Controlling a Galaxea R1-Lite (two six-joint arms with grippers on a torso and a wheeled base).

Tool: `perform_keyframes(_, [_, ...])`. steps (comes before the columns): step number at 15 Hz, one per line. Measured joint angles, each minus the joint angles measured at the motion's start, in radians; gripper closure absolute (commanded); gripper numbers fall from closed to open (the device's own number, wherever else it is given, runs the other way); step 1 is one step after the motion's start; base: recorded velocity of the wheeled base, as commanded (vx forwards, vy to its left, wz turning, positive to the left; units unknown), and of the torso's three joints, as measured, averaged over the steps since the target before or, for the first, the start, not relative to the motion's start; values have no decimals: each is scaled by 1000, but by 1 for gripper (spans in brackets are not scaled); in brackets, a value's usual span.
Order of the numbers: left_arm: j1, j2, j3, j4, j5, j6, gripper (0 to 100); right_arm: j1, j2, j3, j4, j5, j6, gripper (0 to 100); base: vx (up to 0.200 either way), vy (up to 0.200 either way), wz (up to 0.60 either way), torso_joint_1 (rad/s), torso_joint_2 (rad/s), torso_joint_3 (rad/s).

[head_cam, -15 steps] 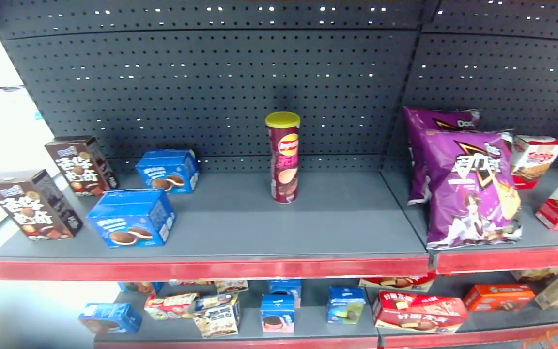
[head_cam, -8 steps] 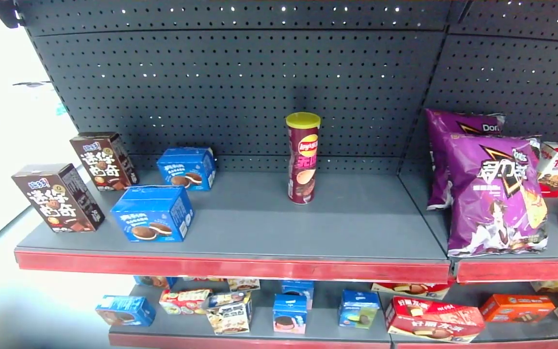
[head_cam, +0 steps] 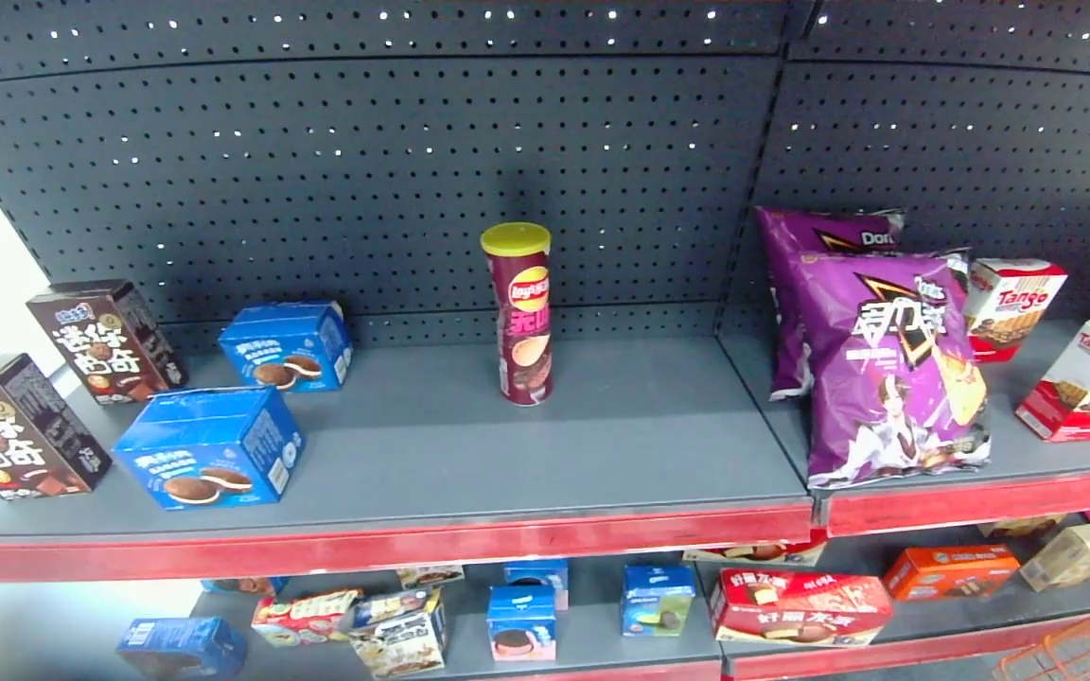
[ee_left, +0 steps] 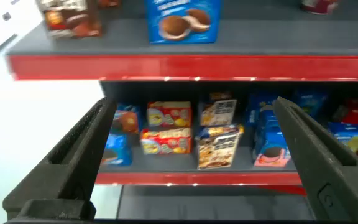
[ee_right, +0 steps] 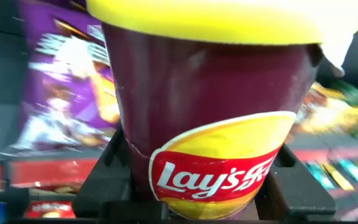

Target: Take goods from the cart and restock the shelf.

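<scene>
Right gripper (ee_right: 197, 193): clamped on a maroon chips can (ee_right: 210, 106) with a yellow lid, held upright, purple chip bags (head_cam: 886, 369) behind it. Left gripper (ee_left: 194, 162): jaws spread wide with nothing between them, facing the red front edge of the shelf (head_cam: 602, 454) and the small boxes on the tier below. Upper tier: a matching shelved can (head_cam: 518, 312) upright mid-shelf near the back panel, blue cookie boxes (head_cam: 209, 449) and brown boxes (head_cam: 15, 426) to its left, the purple bags leaning at right with red-and-white boxes (head_cam: 1089, 383) beyond, and the orange cart (head_cam: 1070, 653) low at the right corner.
</scene>
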Motion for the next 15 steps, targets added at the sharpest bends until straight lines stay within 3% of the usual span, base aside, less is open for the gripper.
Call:
perform_keyframes(2, [0,0,0,0,-1,2,0,0,-2,3,-1,2,0,100,0,0,0,0,0,0])
perform_keyframes(7, [-1,0,0,-1,0,1,0,1,-9,15,-3,5,0,100,0,-200,0,2,3,1])
perform_keyframes(15, [0,0,0,-1,1,-3,0,1,-26,23,1,5,-1,100,0,25,0,0,0,0])
